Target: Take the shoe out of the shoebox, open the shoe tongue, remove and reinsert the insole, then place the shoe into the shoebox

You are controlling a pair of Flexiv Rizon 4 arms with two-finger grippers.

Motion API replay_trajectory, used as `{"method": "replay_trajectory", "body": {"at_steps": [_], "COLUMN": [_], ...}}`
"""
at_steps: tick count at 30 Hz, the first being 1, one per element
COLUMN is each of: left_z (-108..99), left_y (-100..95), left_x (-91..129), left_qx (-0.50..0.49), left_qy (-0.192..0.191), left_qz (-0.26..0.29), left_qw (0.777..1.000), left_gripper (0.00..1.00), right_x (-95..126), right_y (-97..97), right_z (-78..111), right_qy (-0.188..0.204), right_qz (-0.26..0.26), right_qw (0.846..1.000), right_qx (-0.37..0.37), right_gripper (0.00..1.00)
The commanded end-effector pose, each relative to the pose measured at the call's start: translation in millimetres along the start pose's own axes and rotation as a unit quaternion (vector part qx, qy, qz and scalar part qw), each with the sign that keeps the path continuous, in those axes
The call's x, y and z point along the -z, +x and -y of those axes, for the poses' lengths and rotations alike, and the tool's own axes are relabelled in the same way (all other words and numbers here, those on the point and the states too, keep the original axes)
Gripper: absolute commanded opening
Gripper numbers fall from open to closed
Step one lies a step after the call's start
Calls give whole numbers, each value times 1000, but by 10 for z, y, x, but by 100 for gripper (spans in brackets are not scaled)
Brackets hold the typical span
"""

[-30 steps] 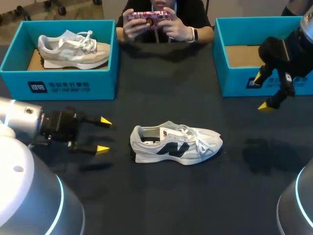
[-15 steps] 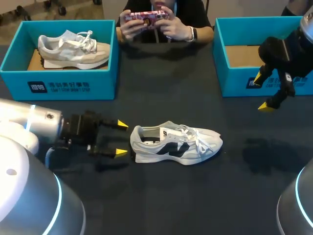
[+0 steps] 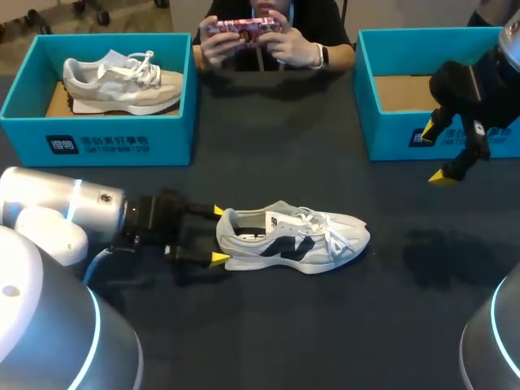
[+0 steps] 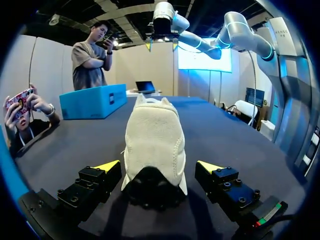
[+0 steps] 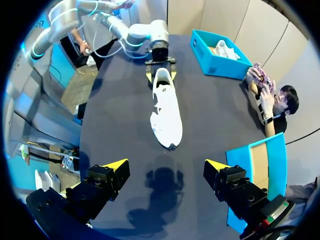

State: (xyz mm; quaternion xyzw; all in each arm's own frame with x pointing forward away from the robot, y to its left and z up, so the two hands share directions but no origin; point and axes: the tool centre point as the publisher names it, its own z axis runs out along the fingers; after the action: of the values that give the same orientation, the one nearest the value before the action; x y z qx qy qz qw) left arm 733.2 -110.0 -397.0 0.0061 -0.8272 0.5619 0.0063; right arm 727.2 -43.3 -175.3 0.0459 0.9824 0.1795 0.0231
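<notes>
Squarely mid-frame, the shoe (image 3: 292, 240) lies on the counter (image 3: 268, 154).
Spread (not touching it), the left gripper (image 3: 218, 235) straddles its heel; the right gripper (image 3: 435, 154), also released, hangs upper right by the shoebox (image 3: 390, 134).

Two sneakers: a white sneaker (image 3: 292, 240) with a black side mark, and a beige sneaker (image 3: 122, 80) behind it to the left. Two teal shoeboxes: the left shoebox (image 3: 106, 142) and the right shoebox (image 3: 390, 130), either side behind the white sneaker. Two grippers, the left gripper (image 3: 218, 235) at its heel and the right gripper (image 3: 435, 153) well beyond its toe, with four yellow fingertips (image 3: 218, 211) between them.
</notes>
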Motion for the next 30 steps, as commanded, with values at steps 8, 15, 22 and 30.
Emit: {"method": "replay_trajectory", "body": {"at_steps": [8, 15, 22, 30], "left_z": [55, -20, -50, -82], "left_y": [-3, -16, -16, -33], "left_x": [-295, -386, -423, -429], "left_qx": [-4, 1, 0, 1], "left_qy": [0, -12, -18, -28], "left_qz": [-5, -8, -7, -4], "left_qw": [1000, 1000, 1000, 1000], "left_gripper": [100, 100, 48, 0], "right_x": [-8, -8, -8, -8], "right_y": [-9, -9, -9, -9], "right_z": [-4, -4, -4, -4], "right_qy": [1, 1, 1, 1], "right_qz": [-1, -1, -1, -1], "right_qw": [1000, 1000, 1000, 1000], "right_qx": [0, 0, 0, 0], "right_gripper": [100, 100, 100, 100]}}
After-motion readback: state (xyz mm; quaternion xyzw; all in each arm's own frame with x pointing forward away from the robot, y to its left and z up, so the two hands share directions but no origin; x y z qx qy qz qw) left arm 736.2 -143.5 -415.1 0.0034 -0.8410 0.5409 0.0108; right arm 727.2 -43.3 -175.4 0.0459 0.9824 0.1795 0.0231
